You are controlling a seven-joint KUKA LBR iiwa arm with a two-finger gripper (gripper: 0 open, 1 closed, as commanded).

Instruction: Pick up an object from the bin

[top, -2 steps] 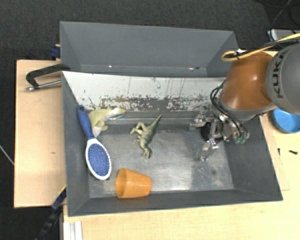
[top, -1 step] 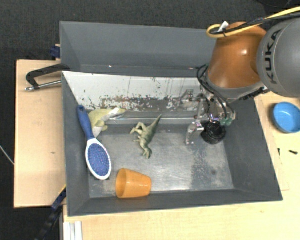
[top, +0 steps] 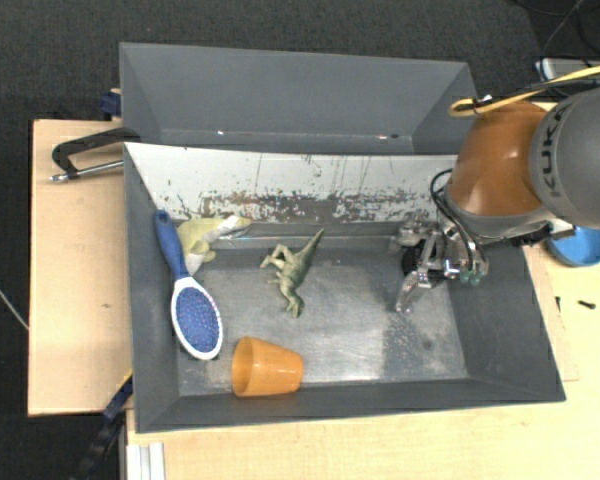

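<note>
- I am looking down into the bin (top: 360, 343). Its sloping walls are funnelling everything onto the flat floor, where the loose things are sitting in the left half and the right half is lying bare.
- The arm (top: 510, 163) is reaching in over the right rim and hanging its wrist low above that bare patch, near the back wall.
- A blue brush (top: 192, 308) is lying along the foot of the left wall, which is propping it, with its handle pointing to the back corner.
- An orange cup (top: 266, 366) is resting on its side against the front wall.
- A green dinosaur (top: 292, 268) is lying flat mid-floor, clear of the rest, so I am judging it the easiest pick.
- A pale toy (top: 205, 236) is tucked in the back left corner, touching the brush handle.
- The fingers (top: 408, 296) are standing wide apart with nothing between them, their tips aiming at bare floor. The dinosaur is lying to their left, the nearest thing but apart from them, so I am expecting a shift left before any closing.
</note>
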